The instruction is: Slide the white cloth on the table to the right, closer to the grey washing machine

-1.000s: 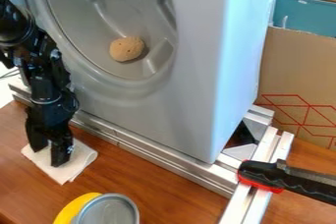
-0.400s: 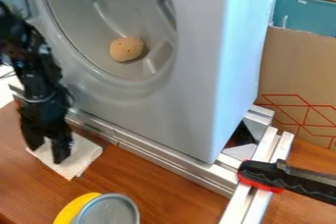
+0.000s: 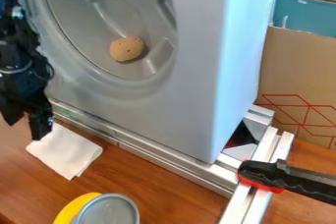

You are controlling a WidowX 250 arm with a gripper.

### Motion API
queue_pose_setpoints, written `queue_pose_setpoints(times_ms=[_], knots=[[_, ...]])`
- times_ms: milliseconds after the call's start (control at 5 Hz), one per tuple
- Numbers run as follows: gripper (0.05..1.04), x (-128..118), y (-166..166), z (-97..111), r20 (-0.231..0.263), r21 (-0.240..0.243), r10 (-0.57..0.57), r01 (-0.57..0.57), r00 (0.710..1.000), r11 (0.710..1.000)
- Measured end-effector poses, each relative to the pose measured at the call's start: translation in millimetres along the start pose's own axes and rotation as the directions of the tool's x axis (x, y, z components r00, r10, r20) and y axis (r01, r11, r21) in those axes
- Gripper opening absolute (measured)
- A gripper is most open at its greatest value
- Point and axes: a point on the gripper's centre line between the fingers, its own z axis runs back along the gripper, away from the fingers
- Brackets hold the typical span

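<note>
Item count: gripper [image 3: 26,128] — one. White cloth [image 3: 66,152], one. Grey moulded basin [image 3: 190,75], one. Brown lump [image 3: 126,49], one. Round grey tin [image 3: 109,212], one; curved yellow piece [image 3: 73,209], one. Black-and-red clamp [image 3: 298,181], one. Metal rails [image 3: 167,157] — at least three. Cardboard sheet [image 3: 295,66], one. Wooden tabletop [image 3: 157,191], one. Teal panel [image 3: 305,14], one.

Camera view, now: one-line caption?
Black two-finger end effector, open, by a square white cloth on a brown wooden table.
</note>
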Motion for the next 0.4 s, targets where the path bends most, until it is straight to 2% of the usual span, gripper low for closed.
queue_pose_setpoints(times_ms=[400], knots=[[1.0,-57,-35,29,-0.025,-0.05,0.009,-0.011,1.0,0.999]])
